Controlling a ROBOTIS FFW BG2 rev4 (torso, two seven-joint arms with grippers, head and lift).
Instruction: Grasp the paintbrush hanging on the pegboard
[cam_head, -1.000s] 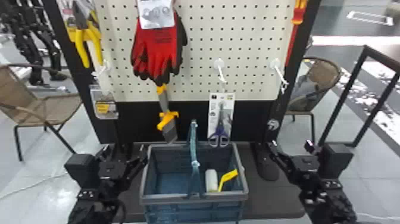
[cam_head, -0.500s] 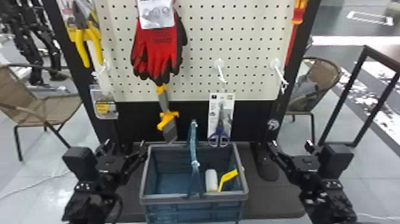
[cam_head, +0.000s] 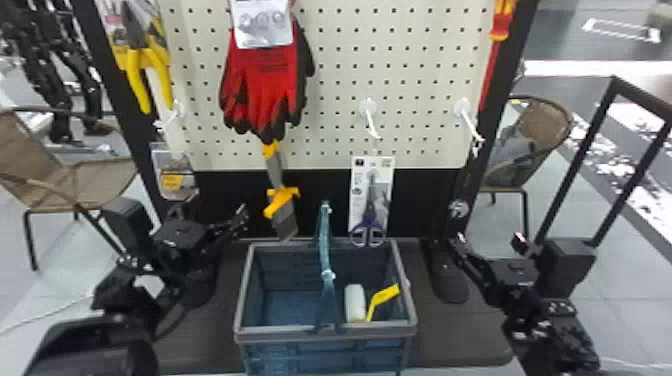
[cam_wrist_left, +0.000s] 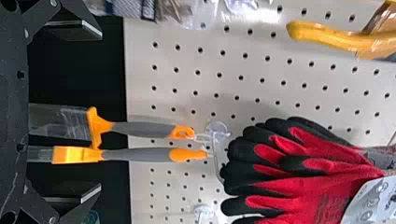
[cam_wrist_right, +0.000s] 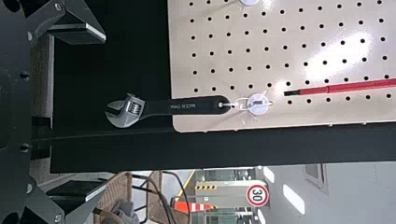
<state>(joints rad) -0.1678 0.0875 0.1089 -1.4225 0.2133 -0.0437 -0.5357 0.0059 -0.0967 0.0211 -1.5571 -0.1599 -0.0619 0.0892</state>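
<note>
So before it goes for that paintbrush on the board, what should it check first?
1. Is the left hand open: ok, its fingers are spread wide.
2. Is the paintbrush lined up: ok, in the left wrist view it lies between the fingers.
3. Close enough to squeeze: not ok, the hand is short of the brush and apart from it.
4. Only one brush there: not ok, a second brush hangs on the same hook.
5. Handle free: ok, the red gloves hang just above its top.
6. Is the right hand out of the way: ok, low on the far side of the basket.
</note>
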